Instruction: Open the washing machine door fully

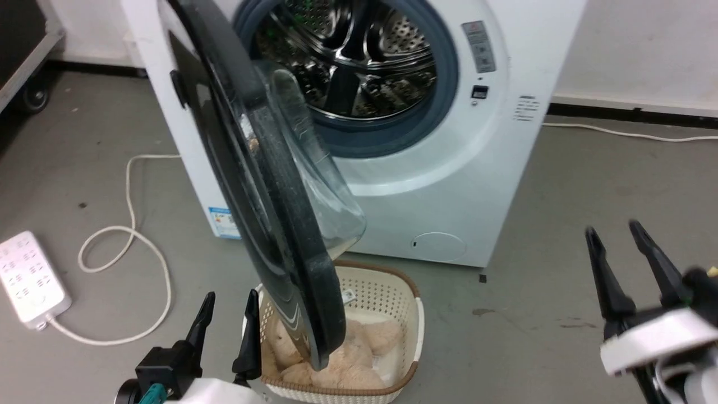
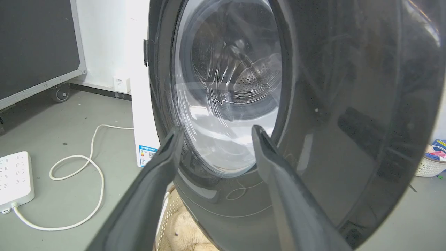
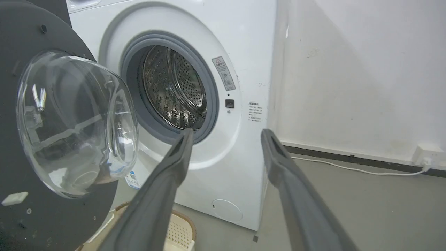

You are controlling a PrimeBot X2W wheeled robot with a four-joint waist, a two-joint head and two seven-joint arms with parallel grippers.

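Note:
The washing machine door [image 1: 269, 185] stands swung out from the white washing machine [image 1: 449, 196], nearly edge-on to the head view, its clear glass bowl [image 1: 320, 185] facing the steel drum [image 1: 359, 62]. My left gripper [image 1: 231, 294] is open at the lower left, just left of the door's lower rim and not touching it. In the left wrist view that gripper [image 2: 217, 129] points at the door's glossy black outer face [image 2: 348, 104]. My right gripper [image 1: 611, 229] is open at the lower right, well away from the door. In the right wrist view the gripper [image 3: 227, 132] holds nothing, with the door's inner side [image 3: 76, 122] at the left.
A cream laundry basket [image 1: 392, 292] with beige plush in it sits on the floor under the door's lower edge. A white power strip [image 1: 28, 280] and a looped white cable [image 1: 140, 247] lie at the left. A wheeled black case [image 1: 22, 56] stands far left.

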